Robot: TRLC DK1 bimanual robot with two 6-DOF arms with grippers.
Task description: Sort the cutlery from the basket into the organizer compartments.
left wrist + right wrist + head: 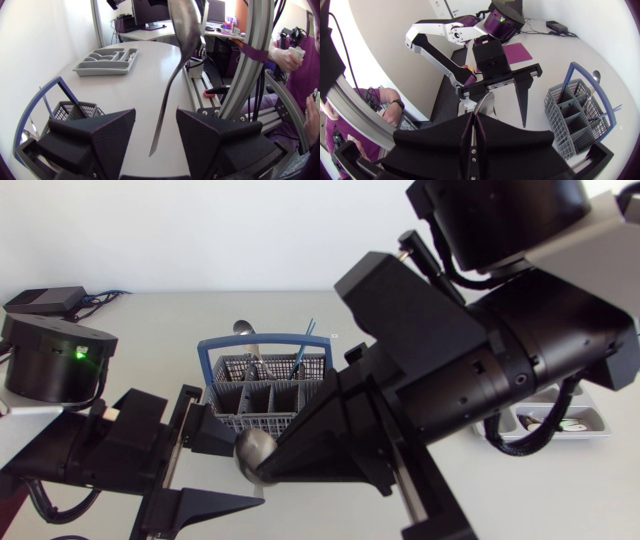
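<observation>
Head view: basket (255, 422) centre frame, organizer (597, 420) right edge.
Right pincer (472, 119): clamped on spoon (255, 448).
Left pincer (155, 114): open, spoon handle tip between its fingers, untouched.

Bright, even light washes the pale table (150, 330), its far edge almost white. The spoon (181, 30) shows a dull sheen (no harsh glare); the right gripper (472, 120) reads flat black.
</observation>
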